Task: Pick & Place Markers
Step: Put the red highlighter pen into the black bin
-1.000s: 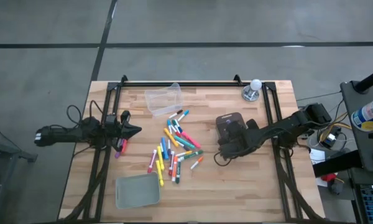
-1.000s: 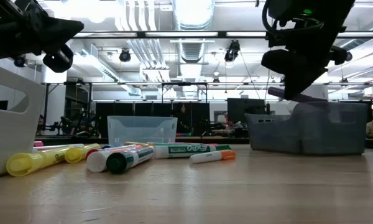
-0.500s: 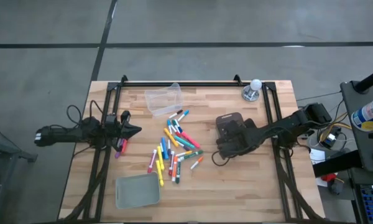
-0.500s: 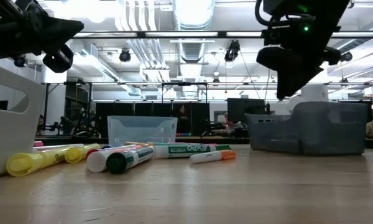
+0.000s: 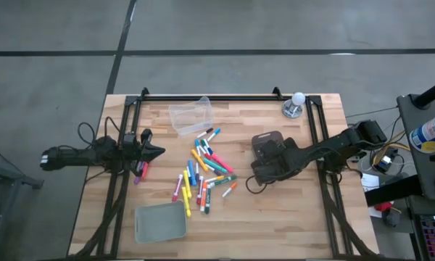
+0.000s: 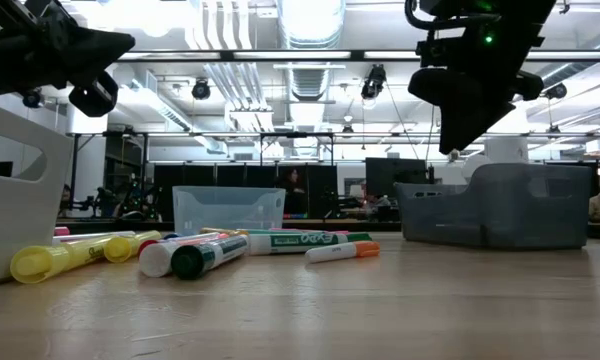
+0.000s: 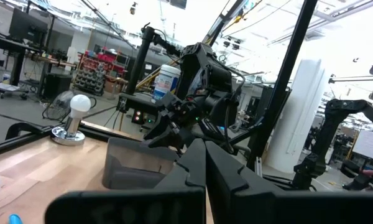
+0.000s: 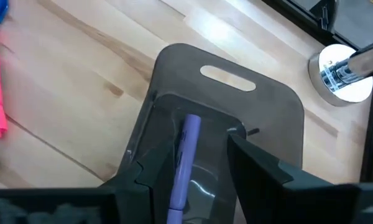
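Right wrist view: slim purple capped marker (image 8: 185,163) lying inside smoky grey plastic bin (image 8: 270,106), right gripper (image 8: 193,165) fingers apart above it, mixed-colour markers (image 5: 203,174) scattered mid-table, left gripper (image 5: 154,152) closed at left edge.

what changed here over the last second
The right claw rose above the dark bin; the purple marker it held a second ago now lies inside that bin, let go. The left claw, the loose markers and the clear bin stayed put.
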Available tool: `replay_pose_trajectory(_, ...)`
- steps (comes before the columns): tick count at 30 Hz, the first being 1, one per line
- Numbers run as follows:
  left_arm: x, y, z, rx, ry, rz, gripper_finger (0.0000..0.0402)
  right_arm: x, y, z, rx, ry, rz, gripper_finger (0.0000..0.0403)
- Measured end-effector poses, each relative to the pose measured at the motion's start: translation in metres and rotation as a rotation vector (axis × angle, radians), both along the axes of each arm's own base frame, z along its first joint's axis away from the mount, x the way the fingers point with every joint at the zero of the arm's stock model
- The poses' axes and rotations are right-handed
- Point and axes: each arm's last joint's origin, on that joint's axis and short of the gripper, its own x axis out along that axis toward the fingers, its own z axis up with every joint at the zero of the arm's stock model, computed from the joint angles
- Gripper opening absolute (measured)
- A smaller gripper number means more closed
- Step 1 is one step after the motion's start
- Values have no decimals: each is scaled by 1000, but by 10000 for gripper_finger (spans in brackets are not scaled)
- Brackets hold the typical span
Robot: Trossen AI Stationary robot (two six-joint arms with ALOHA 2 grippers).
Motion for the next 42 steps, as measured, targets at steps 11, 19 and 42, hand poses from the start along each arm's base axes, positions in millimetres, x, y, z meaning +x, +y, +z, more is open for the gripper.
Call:
replay_pose_trajectory(11, 0, 0, 0, 0, 1, 0, 0, 16, 10, 0, 2, -73, 156, 131)
replay_pose_trajectory(19, 0, 0, -1, 1, 11, -7, 0, 33, 26, 5, -46, -110, 442, 115)
replay_pose_trajectory(42, 2, 4, -12, -197, 112, 100, 0, 68, 57, -16, 60, -308, 915, 82)
